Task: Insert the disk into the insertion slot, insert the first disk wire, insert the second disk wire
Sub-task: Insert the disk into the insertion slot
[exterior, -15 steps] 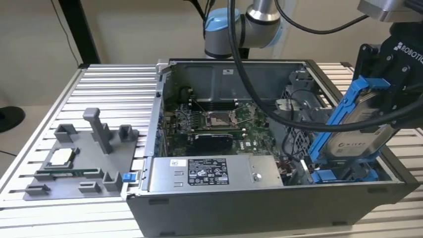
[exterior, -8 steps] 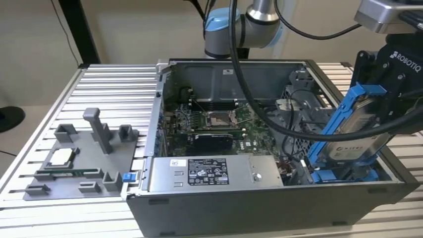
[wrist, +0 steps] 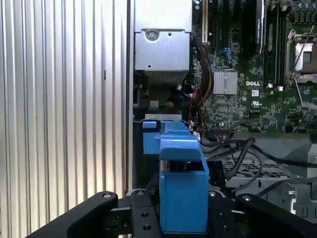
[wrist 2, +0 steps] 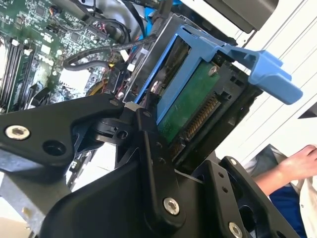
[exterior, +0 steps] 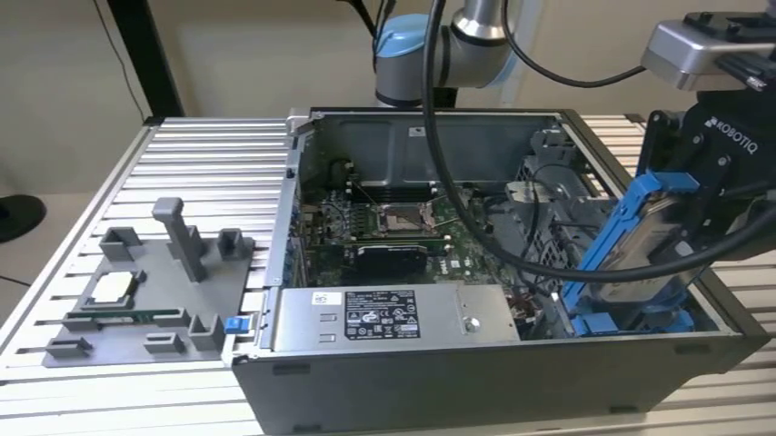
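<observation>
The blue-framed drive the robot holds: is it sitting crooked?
Yes. The drive leans steeply in the gripper, its lower end at the bay on the exterior view's right of the computer case, not lying flat inside. Nothing looks damaged.

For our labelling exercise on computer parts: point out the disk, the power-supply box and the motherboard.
disk (exterior: 645, 241), exterior view, its silver face.
power-supply box (exterior: 363, 314), exterior view, its printed label.
motherboard (wrist: 267, 116), first wrist view, green board surface.

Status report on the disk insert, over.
Gripper shut on the disk. Disk tilted, lower end at the insertion slot, not seated. Black cables close beside it.
</observation>
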Controlling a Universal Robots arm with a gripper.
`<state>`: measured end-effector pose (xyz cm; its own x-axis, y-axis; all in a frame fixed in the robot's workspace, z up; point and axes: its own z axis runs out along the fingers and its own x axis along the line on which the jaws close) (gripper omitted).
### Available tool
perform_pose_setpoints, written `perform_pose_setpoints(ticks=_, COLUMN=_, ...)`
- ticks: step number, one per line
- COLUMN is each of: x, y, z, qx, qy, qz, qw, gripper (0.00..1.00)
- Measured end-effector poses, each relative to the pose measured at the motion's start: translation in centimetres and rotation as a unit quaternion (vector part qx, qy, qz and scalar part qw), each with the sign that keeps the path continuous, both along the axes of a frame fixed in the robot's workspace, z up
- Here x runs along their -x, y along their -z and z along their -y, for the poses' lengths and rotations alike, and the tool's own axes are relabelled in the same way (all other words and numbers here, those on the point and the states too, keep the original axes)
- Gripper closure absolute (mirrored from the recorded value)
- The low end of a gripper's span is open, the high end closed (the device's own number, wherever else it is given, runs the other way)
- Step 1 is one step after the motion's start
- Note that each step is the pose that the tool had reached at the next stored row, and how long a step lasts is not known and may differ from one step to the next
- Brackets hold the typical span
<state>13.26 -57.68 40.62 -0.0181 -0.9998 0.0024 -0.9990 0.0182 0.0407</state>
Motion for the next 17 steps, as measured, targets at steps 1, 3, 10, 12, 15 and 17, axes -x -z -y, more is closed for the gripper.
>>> perform_pose_setpoints(ticks=1, x=-0.03, y=0.15, z=0.0, qx=0.0, qy=0.0, qz=0.0, qw=1.0, gripper=1.0)
perform_pose_setpoints(ticks=3, x=-0.05, y=0.32, z=0.0, qx=0.0, qy=0.0, qz=0.0, qw=1.0, gripper=1.0)
perform_pose_setpoints(ticks=10, x=-0.07, y=0.38, z=0.0, qx=-0.0001, qy=0.0, qz=0.0, qw=1.0, gripper=1.0)
perform_pose_setpoints(ticks=12, x=-0.07, y=0.42, z=0.0, qx=-0.0001, qy=0.0, qz=0.0, qw=1.0, gripper=1.0)
perform_pose_setpoints(ticks=15, x=-0.07, y=0.53, z=-0.01, qx=-0.0008, qy=0.0, qz=0.0, qw=1.0, gripper=1.0)
perform_pose_setpoints(ticks=17, x=-0.07, y=0.58, z=-0.01, qx=-0.0008, qy=0.0, qz=0.0, qw=1.0, gripper=1.0)
